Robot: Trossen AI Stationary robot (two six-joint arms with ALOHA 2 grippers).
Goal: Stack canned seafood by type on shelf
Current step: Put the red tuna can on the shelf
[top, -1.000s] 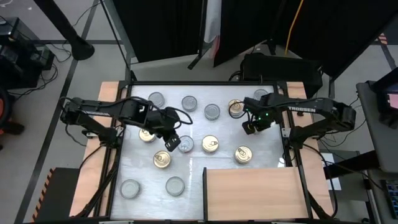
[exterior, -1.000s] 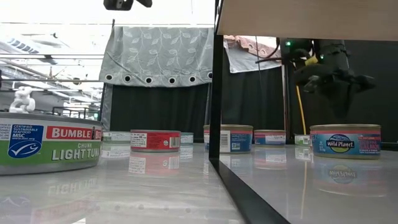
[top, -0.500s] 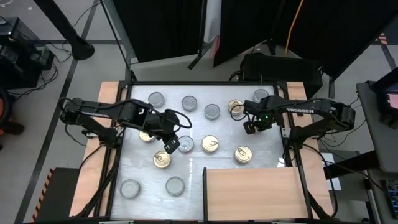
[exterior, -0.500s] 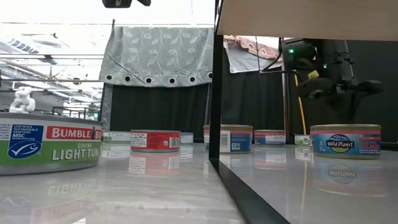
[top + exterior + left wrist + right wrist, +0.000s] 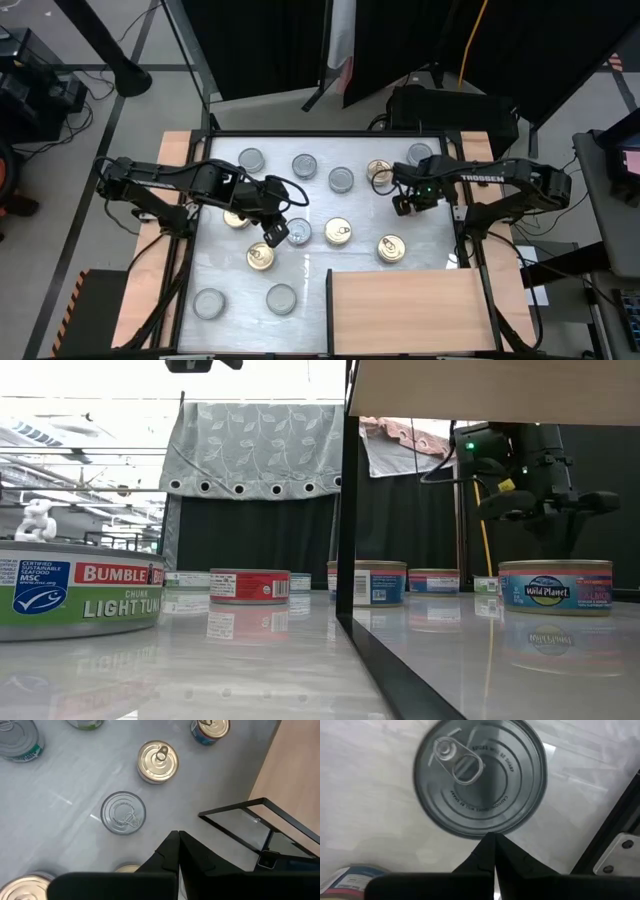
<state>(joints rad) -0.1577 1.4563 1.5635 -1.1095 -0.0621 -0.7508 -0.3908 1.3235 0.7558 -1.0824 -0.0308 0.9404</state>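
With fingers pressed together and holding nothing, the left pincer point(image 5: 272, 233) hovers just beside the silver tin point(image 5: 298, 232) on the surface, well apart from the shelf point(image 5: 405, 311).

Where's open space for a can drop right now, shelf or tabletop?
The shelf top is fully bare in the high view. On the white tabletop, there is a free strip between the gold-top can and the two silver cans near the front. It is crowded mid-table around the left gripper and along the back row by the right gripper.
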